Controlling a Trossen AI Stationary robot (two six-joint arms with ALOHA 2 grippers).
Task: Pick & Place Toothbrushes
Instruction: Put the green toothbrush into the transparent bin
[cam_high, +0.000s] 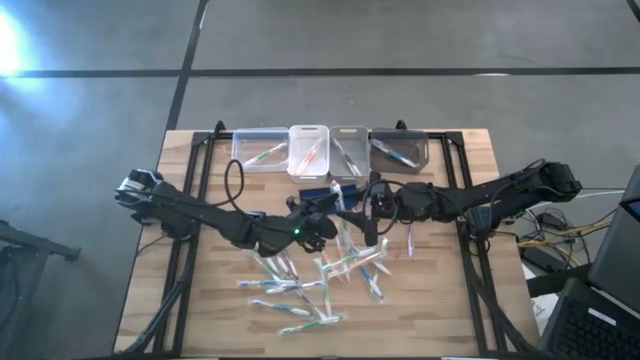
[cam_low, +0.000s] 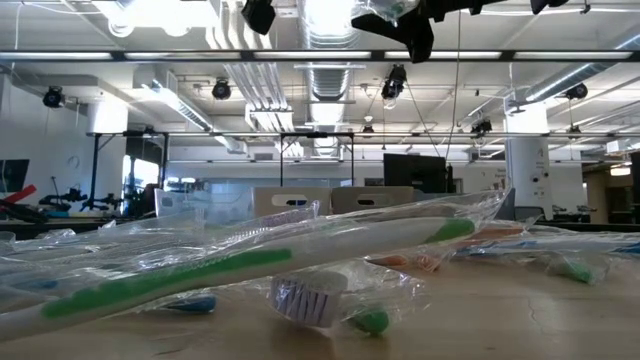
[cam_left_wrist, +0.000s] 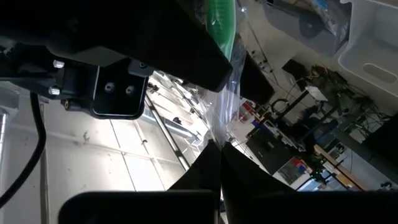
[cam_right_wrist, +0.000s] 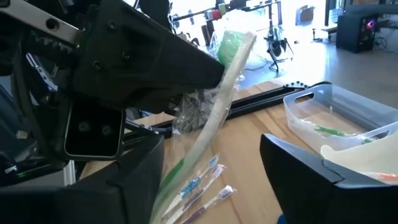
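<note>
A green-and-white toothbrush (cam_right_wrist: 217, 106) in a clear wrapper hangs in the air over the middle of the table, with my left gripper (cam_high: 322, 222) shut on it. My right gripper (cam_right_wrist: 211, 180) faces it from the table's right, open. Its two fingers stand on either side of the toothbrush's lower part; whether they touch it I cannot tell. Several more wrapped toothbrushes (cam_high: 310, 280) lie flat in a loose pile on the wooden table, toward the near edge. In the low view they fill the foreground (cam_low: 250, 265). My left gripper pinches the crinkled clear wrapper (cam_left_wrist: 222, 121) between its two fingers, just below the toothbrush's green head (cam_right_wrist: 233, 40). The fingers come level from the table's left and lie across the toothbrush. It hangs slanting below them, head up, clear of the table.
Four small bins stand in a row at the far edge: a clear one (cam_high: 258, 152), a white one (cam_high: 308, 150), a greyish one (cam_high: 349, 150) and a dark one (cam_high: 400, 150), each with toothbrushes inside. A dark blue thing (cam_high: 318, 190) lies just before them.
</note>
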